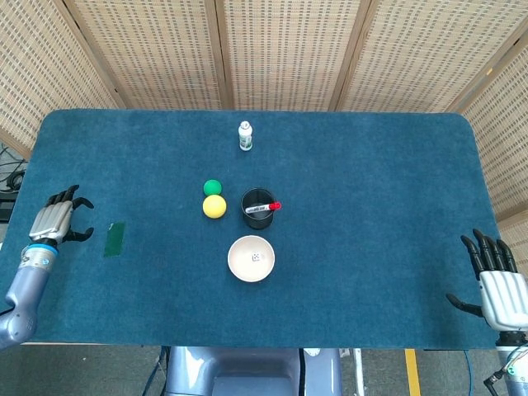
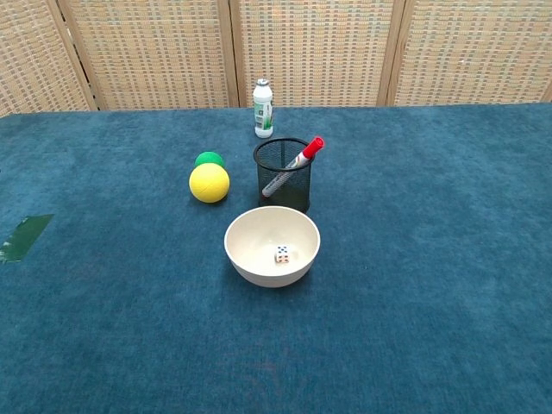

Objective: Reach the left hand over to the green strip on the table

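Green strip [image 1: 115, 238] lies flat on the counter [image 1: 371, 181] near its left edge, just beside the left hand [image 1: 56, 221] but apart from it (the strip sits on the side nearer the counter's middle). Left hand is over the counter's left margin, back of the hand up, fingers apart and curled downward, holding nothing. Right hand [image 1: 493, 285] is at the near right corner, fingers spread, empty. Counter surface is blue, carpet-like. The strip is a thin, dark green rectangle; in the chest view it shows at the far left [image 2: 23, 236].
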### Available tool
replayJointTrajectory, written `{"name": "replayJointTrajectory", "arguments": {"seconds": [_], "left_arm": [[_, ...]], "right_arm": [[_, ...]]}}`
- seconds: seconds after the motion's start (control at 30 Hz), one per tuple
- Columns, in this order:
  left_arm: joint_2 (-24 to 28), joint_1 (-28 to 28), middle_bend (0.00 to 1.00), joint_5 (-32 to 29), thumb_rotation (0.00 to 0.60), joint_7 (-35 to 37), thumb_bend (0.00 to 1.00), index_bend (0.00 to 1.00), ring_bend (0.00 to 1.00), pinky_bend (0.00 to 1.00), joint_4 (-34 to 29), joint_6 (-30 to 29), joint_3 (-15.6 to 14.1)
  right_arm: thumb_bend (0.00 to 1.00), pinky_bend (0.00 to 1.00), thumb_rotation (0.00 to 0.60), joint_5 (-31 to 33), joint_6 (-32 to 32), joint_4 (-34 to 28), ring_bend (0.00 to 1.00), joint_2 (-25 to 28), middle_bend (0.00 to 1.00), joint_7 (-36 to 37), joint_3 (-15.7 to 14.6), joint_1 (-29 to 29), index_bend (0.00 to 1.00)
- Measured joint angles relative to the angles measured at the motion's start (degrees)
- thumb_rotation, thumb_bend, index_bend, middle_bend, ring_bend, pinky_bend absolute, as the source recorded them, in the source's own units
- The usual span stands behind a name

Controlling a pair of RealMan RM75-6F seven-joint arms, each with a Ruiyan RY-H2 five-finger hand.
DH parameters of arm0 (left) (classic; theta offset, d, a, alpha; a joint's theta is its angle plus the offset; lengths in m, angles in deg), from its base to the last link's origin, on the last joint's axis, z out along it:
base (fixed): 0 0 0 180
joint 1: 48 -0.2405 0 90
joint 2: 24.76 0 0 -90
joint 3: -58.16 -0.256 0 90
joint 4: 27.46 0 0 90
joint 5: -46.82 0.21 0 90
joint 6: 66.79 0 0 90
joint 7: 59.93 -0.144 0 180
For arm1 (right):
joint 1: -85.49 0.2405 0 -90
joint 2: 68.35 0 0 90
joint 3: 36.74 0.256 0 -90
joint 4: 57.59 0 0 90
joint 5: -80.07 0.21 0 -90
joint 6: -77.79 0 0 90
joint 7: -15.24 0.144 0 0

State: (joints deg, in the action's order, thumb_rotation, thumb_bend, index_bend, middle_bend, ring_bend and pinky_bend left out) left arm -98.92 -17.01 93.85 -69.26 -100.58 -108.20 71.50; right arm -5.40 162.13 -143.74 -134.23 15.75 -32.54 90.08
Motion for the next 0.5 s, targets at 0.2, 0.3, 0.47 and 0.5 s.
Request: {"name": "replayJointTrajectory", "arguments": {"seconds": [0.2,0.3,0.47,0.5], "left_arm": [[-4.1,3.0,0.0,-5.5,0.6,-5.2,0.39,0.36,0.0,0.0,4.3,-0.4,-1.1],[-5.5,4.0,0.0,-7.7,0.6,-7.4,0.39,0.36,0.0,0.0,5.2,-0.7,-1.9],[-7.6,5.3,0.0,-10.9,0.6,-9.1,0.42,0.36,0.0,0.0,7.1,0.1,-2.7],[-7.9,5.5,0.0,-11.2,0.6,-9.3,0.42,0.36,0.0,0.0,7.5,0.2,-2.8]], "right_arm": [[0.0,0.0,0.6,0.3,-0.5,0.2,0.0,0.1,0.0,0.7,0.0,0.1,0.0],[0.0,0.0,0.6,0.3,-0.6,0.2,0.0,0.2,0.0,0.9,0.0,0.1,0.0],[0.0,0.0,0.6,0.2,-0.5,0.2,0.0,0.3,0.0,1.3,-0.1,0.1,0.0],[0.0,0.0,0.6,0.2,-0.5,0.2,0.0,0.3,0.0,1.4,-0.1,0.1,0.0]]}}
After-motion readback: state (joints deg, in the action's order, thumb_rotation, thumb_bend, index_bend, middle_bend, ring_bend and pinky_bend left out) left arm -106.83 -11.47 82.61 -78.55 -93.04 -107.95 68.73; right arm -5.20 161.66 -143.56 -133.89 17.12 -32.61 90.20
